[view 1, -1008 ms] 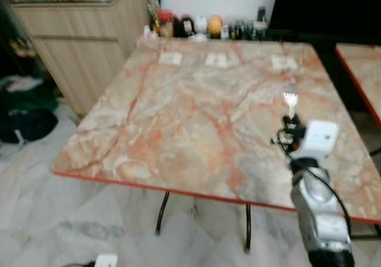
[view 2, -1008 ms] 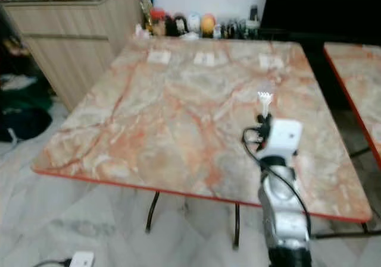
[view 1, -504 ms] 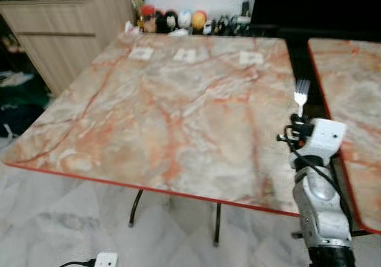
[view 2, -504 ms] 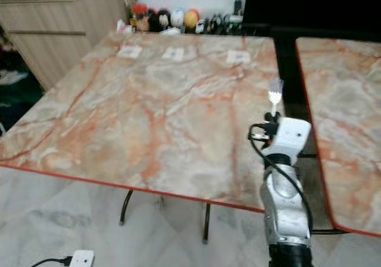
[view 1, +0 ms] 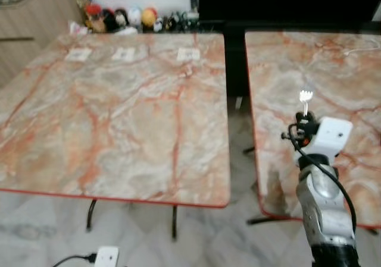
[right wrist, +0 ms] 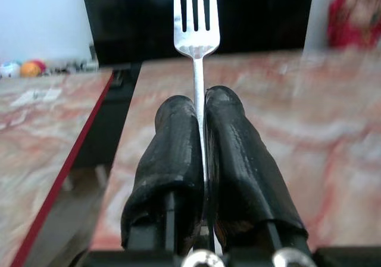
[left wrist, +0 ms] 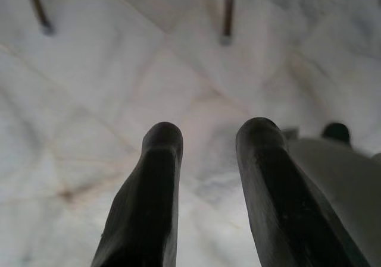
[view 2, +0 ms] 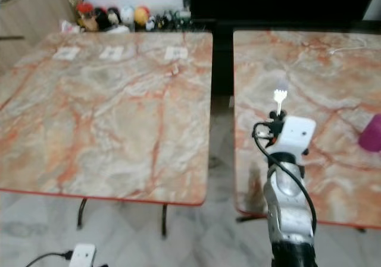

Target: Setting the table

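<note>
Fork [right wrist: 196, 17] clamped upright between right pincer [right wrist: 200, 109] fingers.

We can read no text, label or number; the small white paper cards [view 1: 123, 54] near the orange-veined marble table's [view 1: 113, 130] far edge are too blurred.

My right arm [view 1: 324, 213] is raised in front of me, silver forearm rising to a white wrist block [view 1: 330, 137]. My right gripper [right wrist: 200, 109] has its two black fingers [right wrist: 172, 154] pressed together on the handle of a fork [right wrist: 196, 23], held upright, tines up. My left gripper [left wrist: 208, 142] hangs pointing down, its two fingers [left wrist: 152, 195] parted, gripping nothing.
</note>
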`<state>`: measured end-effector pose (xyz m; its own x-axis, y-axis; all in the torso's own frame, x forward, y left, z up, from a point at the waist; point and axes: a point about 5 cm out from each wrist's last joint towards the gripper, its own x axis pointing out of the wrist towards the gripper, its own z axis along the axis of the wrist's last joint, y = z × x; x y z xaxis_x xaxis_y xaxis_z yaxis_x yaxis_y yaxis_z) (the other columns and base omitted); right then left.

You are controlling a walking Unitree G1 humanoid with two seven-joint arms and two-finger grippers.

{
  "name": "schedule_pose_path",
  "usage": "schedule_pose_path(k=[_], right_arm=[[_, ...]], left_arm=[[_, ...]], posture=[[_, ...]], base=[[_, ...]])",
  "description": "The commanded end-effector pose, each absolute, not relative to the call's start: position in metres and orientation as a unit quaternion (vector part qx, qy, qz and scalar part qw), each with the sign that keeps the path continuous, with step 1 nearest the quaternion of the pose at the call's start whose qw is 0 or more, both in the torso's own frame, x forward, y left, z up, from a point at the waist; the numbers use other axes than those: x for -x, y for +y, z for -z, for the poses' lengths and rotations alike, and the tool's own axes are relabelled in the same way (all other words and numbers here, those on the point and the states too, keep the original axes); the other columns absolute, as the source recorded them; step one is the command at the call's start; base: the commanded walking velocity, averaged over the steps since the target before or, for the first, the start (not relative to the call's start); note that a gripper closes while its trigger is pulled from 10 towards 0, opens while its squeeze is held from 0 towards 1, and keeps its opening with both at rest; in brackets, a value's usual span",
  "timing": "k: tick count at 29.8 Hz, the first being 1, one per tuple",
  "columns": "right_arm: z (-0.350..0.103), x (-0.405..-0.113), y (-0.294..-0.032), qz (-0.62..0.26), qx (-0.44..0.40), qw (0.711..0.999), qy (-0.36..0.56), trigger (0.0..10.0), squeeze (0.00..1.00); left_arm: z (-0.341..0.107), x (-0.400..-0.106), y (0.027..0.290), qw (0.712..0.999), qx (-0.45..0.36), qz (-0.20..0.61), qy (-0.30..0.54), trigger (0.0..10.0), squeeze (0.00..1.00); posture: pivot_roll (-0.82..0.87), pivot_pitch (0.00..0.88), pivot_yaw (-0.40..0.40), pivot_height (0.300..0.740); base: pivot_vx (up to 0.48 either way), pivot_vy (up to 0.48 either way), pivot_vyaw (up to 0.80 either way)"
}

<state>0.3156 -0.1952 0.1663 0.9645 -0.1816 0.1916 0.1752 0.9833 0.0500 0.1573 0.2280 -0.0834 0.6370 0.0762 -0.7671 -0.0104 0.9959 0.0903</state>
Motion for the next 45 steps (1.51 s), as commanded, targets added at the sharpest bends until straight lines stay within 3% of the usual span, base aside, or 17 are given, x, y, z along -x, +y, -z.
schedule_pose_path(k=[1,9,31,45], right_arm=[[-0.178,-0.315,-0.196,0.092,-0.006,0.987,-0.129,10.0,0.00],[-0.212,-0.312,-0.219,0.131,0.009,0.970,-0.206,10.0,0.00],[-0.213,-0.303,-0.238,0.170,0.023,0.963,-0.209,10.0,0.00],[-0.174,-0.306,-0.260,0.226,-0.002,0.970,-0.086,10.0,0.00]], left_arm=[[0.087,-0.146,0.234,0.896,-0.039,-0.032,0.442,10.0,0.00],[0.086,-0.148,0.235,0.897,-0.040,-0.031,0.438,10.0,0.00],[0.086,-0.148,0.235,0.898,-0.043,-0.028,0.437,10.0,0.00],[0.084,-0.153,0.234,0.899,-0.044,-0.030,0.434,10.0,0.00]], posture=[[-0.08,0.080,0.035,0.740],[-0.09,0.081,0.039,0.740],[-0.11,0.095,0.052,0.740],[-0.10,0.089,0.053,0.740]], base=[[0.000,-0.472,0.00],[0.000,-0.472,0.00],[0.000,-0.472,0.00],[0.000,-0.061,0.00]])
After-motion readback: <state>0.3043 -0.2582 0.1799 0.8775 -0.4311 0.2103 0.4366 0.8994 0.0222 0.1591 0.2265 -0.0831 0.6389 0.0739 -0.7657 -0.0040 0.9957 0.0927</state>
